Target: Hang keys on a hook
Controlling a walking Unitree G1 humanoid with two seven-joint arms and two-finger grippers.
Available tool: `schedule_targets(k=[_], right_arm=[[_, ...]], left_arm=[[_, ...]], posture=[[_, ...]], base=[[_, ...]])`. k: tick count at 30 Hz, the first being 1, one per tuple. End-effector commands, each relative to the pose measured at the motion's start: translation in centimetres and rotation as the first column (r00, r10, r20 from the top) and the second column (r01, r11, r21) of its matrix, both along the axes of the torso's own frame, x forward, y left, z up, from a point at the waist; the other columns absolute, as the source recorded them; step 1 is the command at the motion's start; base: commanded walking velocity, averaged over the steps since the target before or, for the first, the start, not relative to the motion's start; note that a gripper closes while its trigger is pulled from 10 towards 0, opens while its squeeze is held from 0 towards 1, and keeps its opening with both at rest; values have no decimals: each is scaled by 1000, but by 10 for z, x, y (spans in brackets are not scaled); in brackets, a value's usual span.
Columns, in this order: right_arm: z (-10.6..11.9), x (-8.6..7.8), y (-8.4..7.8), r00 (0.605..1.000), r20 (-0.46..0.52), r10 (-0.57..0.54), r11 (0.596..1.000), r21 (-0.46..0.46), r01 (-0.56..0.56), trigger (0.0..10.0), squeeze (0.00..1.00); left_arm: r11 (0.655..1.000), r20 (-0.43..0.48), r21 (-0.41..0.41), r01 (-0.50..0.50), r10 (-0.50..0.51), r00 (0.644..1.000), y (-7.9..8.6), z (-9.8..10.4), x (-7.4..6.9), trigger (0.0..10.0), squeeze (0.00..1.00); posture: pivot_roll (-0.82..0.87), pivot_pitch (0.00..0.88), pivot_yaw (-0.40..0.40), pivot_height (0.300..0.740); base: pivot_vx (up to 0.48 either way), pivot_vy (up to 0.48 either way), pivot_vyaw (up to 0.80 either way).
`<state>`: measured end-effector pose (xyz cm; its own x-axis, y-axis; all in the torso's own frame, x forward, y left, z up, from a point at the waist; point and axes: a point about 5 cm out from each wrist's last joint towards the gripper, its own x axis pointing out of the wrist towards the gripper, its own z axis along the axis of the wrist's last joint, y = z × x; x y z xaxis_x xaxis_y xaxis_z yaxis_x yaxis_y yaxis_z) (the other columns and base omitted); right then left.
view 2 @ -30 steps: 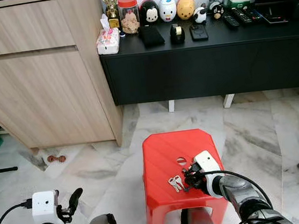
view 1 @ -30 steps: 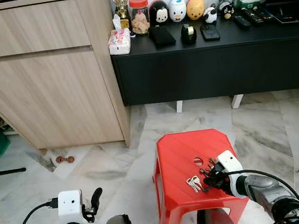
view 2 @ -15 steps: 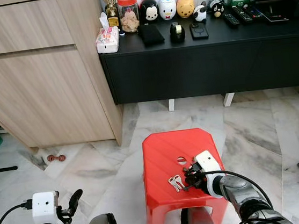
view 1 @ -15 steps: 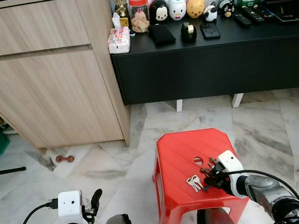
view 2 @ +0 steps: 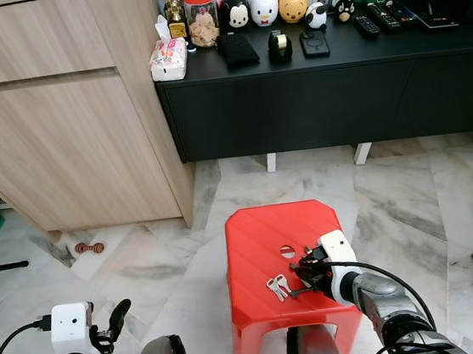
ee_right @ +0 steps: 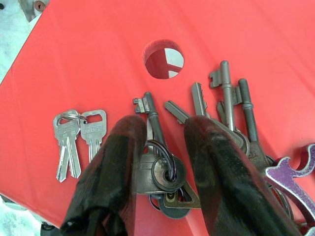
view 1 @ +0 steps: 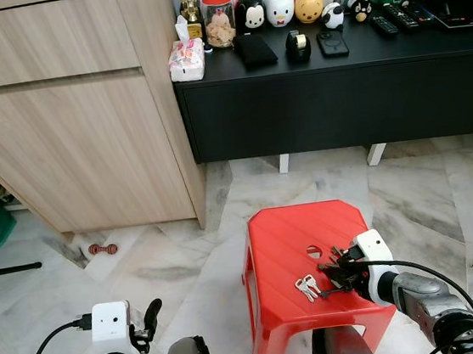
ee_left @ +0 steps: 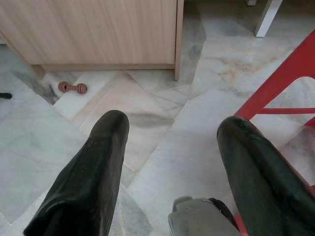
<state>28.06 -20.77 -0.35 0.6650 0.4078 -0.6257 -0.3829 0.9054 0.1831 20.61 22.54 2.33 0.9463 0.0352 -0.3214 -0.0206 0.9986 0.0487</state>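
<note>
Landmark: I took the red stool (view 1: 300, 247) as my reference; it stood on the marble floor (view 1: 144, 264), in front of the black cabinet (view 1: 338, 88).

Right gripper: I saw the right gripper (ee_right: 165, 142) low over the stool's top, toward the side nearest the robot. Its two black fingers (ee_right: 110, 172) stood a little apart and straddled the ring of the key bunch (ee_right: 197, 147). I could not tell whether they were touching the ring. Nothing was lifted.

Key bunch: it lay flat on the stool's top, its long old-style keys fanned toward the round hole (ee_right: 163, 59) in the seat. A purple tag (ee_right: 290, 172) lay at the bunch's edge.

Small keys: I noted three small silver keys (ee_right: 78, 135) on their own ring, on the stool just beside the bunch, apart from the gripper.

Left gripper: the left gripper (ee_left: 170, 147) hung beside the stool, above the floor, fingers spread wide and holding nothing.

Surroundings: a wooden cupboard (view 1: 68, 119) stood beyond the stool next to the black cabinet. A small brown object (view 1: 102, 249) lay on the floor at the cupboard's foot. Round toy figures (view 1: 281, 5), a jar (view 1: 219, 17) and remote controls (view 1: 406, 17) sat on the cabinet top.
</note>
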Motion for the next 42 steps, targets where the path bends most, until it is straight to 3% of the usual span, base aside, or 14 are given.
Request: schedule_targets(k=[1, 42], right_arm=[[1, 1, 0, 1000, -1, 6, 1000, 2, -6, 10000, 0], [-11, -10, 8, 998, -62, 17, 1000, 11, -16, 10000, 0]], left_arm=[[1000, -1, 9, 7, -7, 1000, 1, 2, 1, 10000, 0], [1000, 1, 8, 2, -2, 1000, 2, 3, 0, 10000, 0]], posture=[[28, 89, -6, 600], [36, 97, -2, 600]], base=[[0, 0, 0], [0, 0, 0]])
